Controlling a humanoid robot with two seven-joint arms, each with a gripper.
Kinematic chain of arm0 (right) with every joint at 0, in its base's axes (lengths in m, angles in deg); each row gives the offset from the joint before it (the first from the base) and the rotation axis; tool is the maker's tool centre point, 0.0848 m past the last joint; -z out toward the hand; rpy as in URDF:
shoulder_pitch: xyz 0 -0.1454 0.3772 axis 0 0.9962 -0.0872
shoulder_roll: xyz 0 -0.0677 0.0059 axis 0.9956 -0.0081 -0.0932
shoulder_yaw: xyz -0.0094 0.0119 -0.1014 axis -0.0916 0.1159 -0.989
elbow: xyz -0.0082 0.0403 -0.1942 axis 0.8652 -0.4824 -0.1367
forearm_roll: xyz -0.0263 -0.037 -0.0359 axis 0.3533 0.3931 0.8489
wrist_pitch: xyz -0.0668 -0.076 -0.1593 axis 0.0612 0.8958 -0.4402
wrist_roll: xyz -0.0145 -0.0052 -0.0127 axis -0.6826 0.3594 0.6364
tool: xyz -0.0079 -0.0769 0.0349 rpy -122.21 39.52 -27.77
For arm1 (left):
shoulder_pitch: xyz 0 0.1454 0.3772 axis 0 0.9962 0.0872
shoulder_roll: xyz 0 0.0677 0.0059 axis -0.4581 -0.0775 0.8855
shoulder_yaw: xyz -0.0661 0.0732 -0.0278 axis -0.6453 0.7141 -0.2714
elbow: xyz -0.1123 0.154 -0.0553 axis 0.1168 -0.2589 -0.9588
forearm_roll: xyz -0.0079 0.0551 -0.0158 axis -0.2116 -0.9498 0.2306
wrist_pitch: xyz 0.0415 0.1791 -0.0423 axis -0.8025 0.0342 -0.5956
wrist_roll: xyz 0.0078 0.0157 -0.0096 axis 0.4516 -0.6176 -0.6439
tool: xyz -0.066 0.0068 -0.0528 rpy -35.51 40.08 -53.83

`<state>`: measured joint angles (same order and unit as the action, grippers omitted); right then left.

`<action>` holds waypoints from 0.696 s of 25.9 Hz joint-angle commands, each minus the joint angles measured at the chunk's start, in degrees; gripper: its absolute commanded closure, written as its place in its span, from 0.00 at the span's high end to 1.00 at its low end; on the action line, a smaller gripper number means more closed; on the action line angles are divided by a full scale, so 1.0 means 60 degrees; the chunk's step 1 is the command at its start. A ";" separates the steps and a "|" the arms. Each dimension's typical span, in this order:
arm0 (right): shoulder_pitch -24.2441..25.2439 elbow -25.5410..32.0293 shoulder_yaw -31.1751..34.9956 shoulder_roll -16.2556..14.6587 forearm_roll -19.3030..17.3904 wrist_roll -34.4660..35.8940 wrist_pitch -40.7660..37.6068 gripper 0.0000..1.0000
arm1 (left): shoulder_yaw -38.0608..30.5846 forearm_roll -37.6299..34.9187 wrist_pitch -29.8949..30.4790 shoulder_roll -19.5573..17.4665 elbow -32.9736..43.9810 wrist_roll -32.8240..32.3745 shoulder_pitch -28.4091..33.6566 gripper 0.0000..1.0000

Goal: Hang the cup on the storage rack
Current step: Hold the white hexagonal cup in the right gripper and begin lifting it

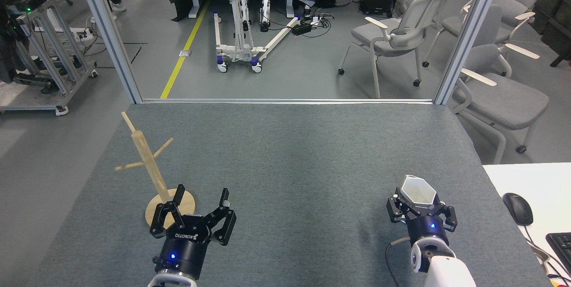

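Note:
The white faceted cup (417,191) stands near the table's front right, its opening towards me. My right gripper (420,206) is open at the cup. The wooden storage rack (151,168) stands at the front left on its round base, post leaning up and left, thin pegs bare. My left gripper (201,201) sits just right of the rack's base, open, with nothing between its fingers.
The grey felt table (285,153) stretches back to a metal frame rail (285,100). A white desk with a black mouse (517,208) and a keyboard corner (561,247) lies at the right. Chairs and equipment stand on the floor beyond.

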<state>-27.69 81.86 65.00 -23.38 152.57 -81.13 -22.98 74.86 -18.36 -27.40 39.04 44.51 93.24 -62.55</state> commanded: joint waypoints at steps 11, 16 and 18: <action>-0.0542 -0.0534 0.0031 0.0097 -0.0198 -0.0007 -0.0012 0.88 | -0.0014 0.0014 -0.0119 0.0017 -0.0108 -0.0002 -0.0002 1.00; -0.0571 -0.0124 0.0016 0.0053 -0.0506 0.0008 -0.0085 0.44 | -0.0014 0.0029 -0.0119 0.0032 -0.0123 -0.0002 -0.0046 1.00; -0.0586 0.0418 0.0016 0.0053 -0.0521 -0.0080 -0.0085 0.42 | -0.0014 0.0014 -0.0119 -0.0027 -0.0108 0.0012 -0.0089 1.00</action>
<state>-31.08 81.14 65.10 -23.12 149.78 -81.00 -23.41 74.78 -18.26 -28.12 39.16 43.83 93.27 -62.75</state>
